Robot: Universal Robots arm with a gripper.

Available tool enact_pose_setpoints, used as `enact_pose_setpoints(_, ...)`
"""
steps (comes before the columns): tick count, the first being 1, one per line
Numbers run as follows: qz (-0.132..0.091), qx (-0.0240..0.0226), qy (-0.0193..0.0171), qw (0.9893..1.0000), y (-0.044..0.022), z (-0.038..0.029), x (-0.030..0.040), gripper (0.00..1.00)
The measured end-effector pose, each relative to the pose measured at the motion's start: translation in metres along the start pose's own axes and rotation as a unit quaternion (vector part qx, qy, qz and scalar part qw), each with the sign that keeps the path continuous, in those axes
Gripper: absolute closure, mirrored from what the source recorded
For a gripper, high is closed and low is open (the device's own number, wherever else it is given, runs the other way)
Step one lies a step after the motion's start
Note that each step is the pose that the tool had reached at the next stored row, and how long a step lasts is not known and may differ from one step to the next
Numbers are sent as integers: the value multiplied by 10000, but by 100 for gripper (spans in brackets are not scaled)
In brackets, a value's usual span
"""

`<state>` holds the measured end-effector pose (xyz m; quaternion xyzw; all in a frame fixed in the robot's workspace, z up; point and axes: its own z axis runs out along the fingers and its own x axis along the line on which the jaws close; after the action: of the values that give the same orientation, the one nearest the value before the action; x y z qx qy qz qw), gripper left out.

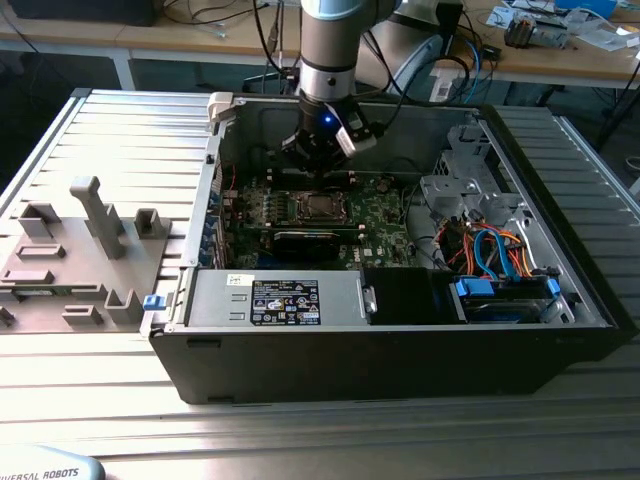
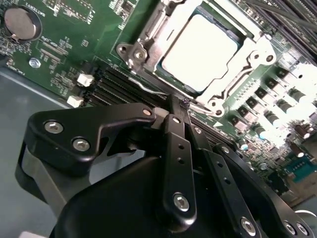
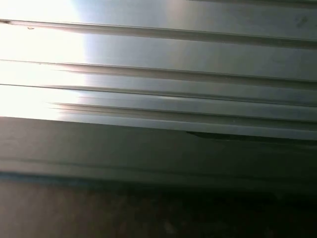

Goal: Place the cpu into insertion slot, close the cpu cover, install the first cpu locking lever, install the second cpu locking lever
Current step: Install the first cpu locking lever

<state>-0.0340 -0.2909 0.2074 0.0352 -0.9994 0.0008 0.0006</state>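
Note:
The cpu (image 2: 200, 52), a flat square chip with a pale metal top, lies in the insertion slot (image 1: 318, 207) on the green motherboard (image 1: 380, 215). The silvery cpu cover (image 2: 148, 34) lies flat around it, framing the chip. A thin metal lever rod (image 2: 151, 89) runs along the socket's edge. My gripper (image 2: 184, 104) is shut, its black fingertips together right at that edge of the socket, beside the rod. I cannot tell whether they touch it. In the exterior view the gripper (image 1: 320, 160) hangs inside the open computer case, just behind the socket.
Black case walls (image 1: 400, 360) ring the board. A power supply (image 1: 280, 300) sits in front, and a drive cage with blue cables (image 1: 500, 265) is on the exterior view's right. A grey fixture tray (image 1: 70, 260) lies left. Ribbed metal (image 3: 158, 74) shows in the first wrist view.

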Motion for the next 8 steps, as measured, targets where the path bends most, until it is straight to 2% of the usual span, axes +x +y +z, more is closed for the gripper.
enact_pose_setpoints(8, -21, -12, -1, 10000, -5, 12, -78, 89)
